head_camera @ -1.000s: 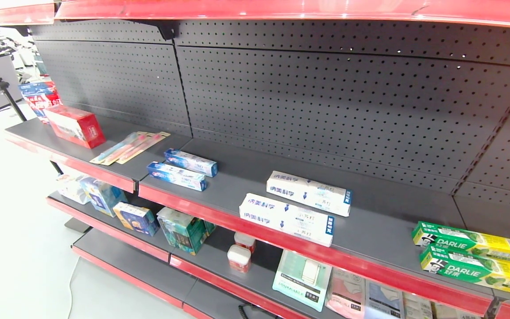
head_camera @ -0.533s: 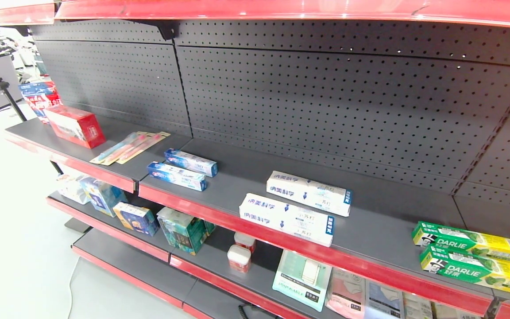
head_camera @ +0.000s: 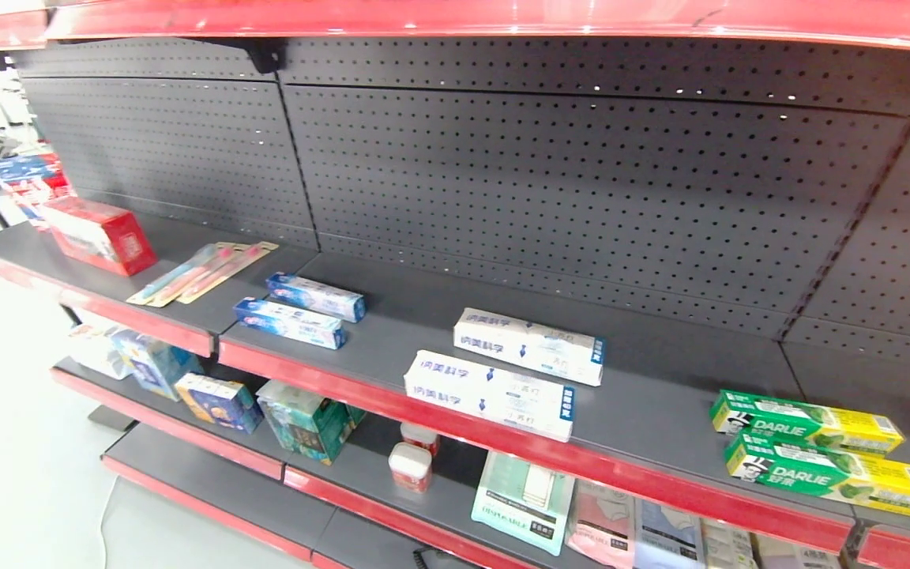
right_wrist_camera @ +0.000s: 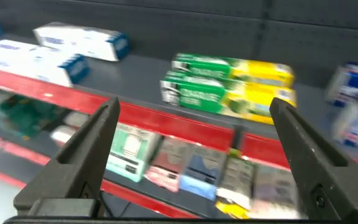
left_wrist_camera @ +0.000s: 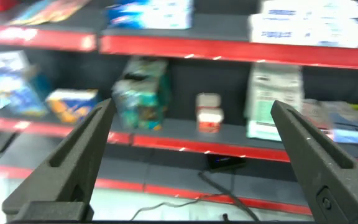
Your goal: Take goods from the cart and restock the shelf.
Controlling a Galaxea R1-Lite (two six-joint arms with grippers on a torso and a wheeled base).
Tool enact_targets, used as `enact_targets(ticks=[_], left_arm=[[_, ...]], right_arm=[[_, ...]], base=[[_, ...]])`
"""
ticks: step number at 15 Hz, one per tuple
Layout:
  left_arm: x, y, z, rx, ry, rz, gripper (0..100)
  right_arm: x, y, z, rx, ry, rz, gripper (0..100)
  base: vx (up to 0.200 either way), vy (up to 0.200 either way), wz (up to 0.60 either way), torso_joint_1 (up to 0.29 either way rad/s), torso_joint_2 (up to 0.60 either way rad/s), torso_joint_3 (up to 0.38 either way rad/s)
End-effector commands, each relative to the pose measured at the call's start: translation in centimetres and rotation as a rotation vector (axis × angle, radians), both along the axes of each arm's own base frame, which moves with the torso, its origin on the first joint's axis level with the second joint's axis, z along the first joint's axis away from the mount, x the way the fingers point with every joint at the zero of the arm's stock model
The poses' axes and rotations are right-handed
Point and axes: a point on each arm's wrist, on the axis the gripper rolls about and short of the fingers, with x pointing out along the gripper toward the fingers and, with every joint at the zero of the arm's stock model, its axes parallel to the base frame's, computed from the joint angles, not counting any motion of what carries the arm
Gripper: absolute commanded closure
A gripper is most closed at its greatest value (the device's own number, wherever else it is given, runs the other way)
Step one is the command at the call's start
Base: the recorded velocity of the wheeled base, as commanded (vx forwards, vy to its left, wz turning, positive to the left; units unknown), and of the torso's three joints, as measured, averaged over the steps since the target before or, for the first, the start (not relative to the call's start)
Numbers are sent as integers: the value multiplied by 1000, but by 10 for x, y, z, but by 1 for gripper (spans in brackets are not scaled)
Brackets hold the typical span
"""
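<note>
Head view is showing white toothpaste cartons [head_camera: 489, 393] lying flat on the shelf [head_camera: 660, 411], likely light, stiff cardboard best pinched across the narrow width at mid-length, while the left gripper [left_wrist_camera: 192, 106] and right gripper [right_wrist_camera: 196, 102] are hanging spread wide and empty.

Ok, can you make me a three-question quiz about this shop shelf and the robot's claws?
1. Where on the shelf is the red box? A) near its left end B) in the middle C) near its right end
2. How many green-and-yellow boxes lie there? A) one B) two C) four
3. How are the left gripper and right gripper? A) both open, empty B) both shut on boxes C) one holding a box
Answers: 1 A, left of the toothbrushes. 2 B, a pair at the right. 3 A, fingers spread, nothing between.
</note>
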Motion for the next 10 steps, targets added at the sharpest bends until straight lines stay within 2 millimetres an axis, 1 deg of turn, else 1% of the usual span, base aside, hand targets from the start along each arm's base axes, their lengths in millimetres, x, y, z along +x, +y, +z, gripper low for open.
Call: enact_targets(ticks=[1,10], left_arm=[[0,0,0,1,3,-27,0],[-1,1,0,-3,-11,-50,0]], right_arm=[[0,0,0,0,2,0,0],[0,0,0,-2,2,0,0]], base=[[0,0,-600,27,7,-12],[0,0,-600,3,3,1]])
